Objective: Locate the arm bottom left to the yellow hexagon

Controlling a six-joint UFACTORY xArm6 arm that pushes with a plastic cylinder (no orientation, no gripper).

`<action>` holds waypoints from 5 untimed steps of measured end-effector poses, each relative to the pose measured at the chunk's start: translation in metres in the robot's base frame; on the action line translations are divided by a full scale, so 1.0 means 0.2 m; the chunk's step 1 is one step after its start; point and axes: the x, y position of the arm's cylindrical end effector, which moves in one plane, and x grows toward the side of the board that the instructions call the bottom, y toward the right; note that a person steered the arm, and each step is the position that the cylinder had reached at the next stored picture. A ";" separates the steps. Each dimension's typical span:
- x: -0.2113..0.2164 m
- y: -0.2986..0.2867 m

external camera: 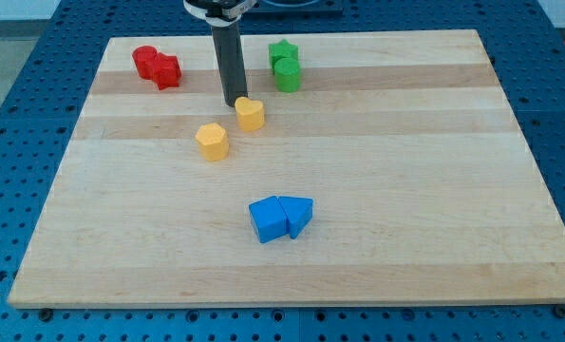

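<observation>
Rod tip first: my tip (pixel 235 104) sits on the worktop (pixel 434 190) near the view's top, just left of and slightly above one yellow block (pixel 250 113), basically touching it or a hair off, hard to call. No pincer on this rig, only the bare rod, so there's nothing to be open or closed and nothing is held.

There's only the one camera view, so here's the rest of it. Two yellow blocks: the one by my tip, and a second yellow block (pixel 212 142) down and to the view's left of it. That lower one looks like the hexagon to me, the upper looks rounder, but that's a judgement call. If I'm right, my tip is on the wrong side, up and right of it, and the target spot is the bare wood below-left.

Red blocks (pixel 157 66) are paired at top left, green blocks (pixel 285 66) stacked close at top middle, blue blocks (pixel 280 218) touching lower centre. All well apart from the route, I'd say.
</observation>
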 end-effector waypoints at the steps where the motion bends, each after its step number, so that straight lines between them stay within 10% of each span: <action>1: 0.00 -0.01; 5: 0.75 -0.50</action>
